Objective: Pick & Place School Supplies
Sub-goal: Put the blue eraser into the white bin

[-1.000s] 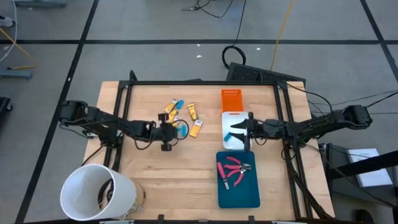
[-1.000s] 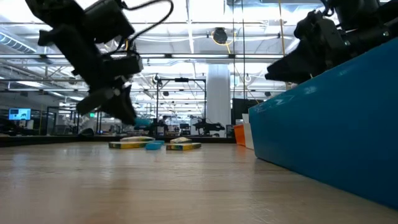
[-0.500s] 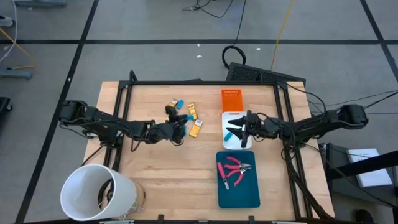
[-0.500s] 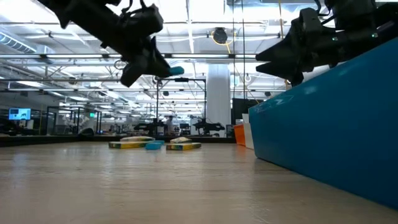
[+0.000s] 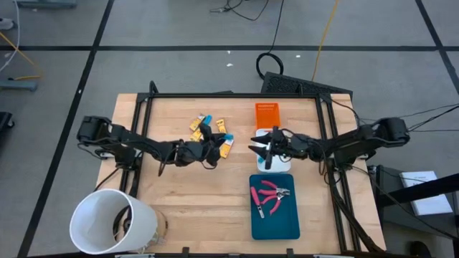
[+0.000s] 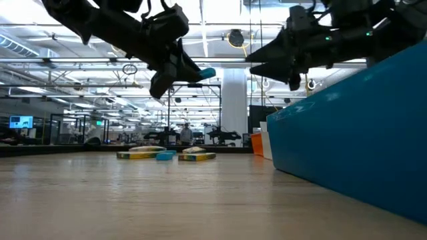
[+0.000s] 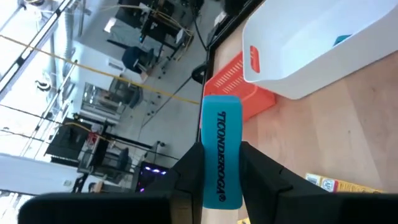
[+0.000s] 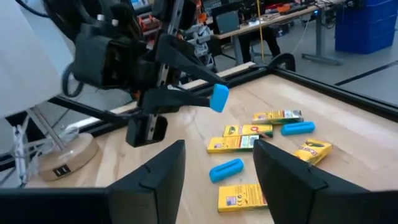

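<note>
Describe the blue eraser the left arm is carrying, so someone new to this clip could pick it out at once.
Start at the wooden table and follow the left arm to its hand, raised above the yellow boxes and blue pieces lying there. The stubby light-blue eraser is pinched between its fingers. Unlike the other blue pieces, it is held clear of the tabletop.

The 2 arms are matte black, built of slim jointed links with rounded housings at the joints. Loose black cables loop along the left arm (image 5: 136, 147) and the right arm (image 5: 351, 143). Each ends in 2 flat, angular black fingers (image 8: 155, 177).
</note>
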Action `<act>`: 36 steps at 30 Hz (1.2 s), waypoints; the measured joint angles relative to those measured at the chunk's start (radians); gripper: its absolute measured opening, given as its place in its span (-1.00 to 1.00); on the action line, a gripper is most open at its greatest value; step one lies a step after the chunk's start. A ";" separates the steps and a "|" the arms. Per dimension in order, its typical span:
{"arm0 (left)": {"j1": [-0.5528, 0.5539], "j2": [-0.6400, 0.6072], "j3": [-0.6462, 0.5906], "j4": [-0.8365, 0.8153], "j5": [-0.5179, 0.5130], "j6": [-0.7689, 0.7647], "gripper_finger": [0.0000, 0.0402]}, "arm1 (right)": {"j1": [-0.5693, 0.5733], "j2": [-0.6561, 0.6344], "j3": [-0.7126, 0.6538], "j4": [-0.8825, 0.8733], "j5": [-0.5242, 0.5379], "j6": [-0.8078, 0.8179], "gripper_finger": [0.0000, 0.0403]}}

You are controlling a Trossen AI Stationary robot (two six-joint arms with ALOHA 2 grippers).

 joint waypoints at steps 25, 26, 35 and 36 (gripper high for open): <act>-0.015 0.004 0.008 0.009 -0.001 0.023 -0.59 | -0.103 0.261 0.251 -0.003 -0.124 0.106 0.25; -0.015 0.004 0.008 0.009 -0.002 0.023 -0.59 | -0.104 0.270 0.259 -0.003 -0.138 0.106 0.25; -0.015 0.004 0.008 0.007 -0.010 0.022 -0.58 | -0.105 0.338 0.313 0.001 -0.154 0.105 0.25; -0.015 0.004 0.008 0.006 -0.014 0.022 -0.58 | -0.105 0.338 0.313 0.004 -0.154 0.105 0.25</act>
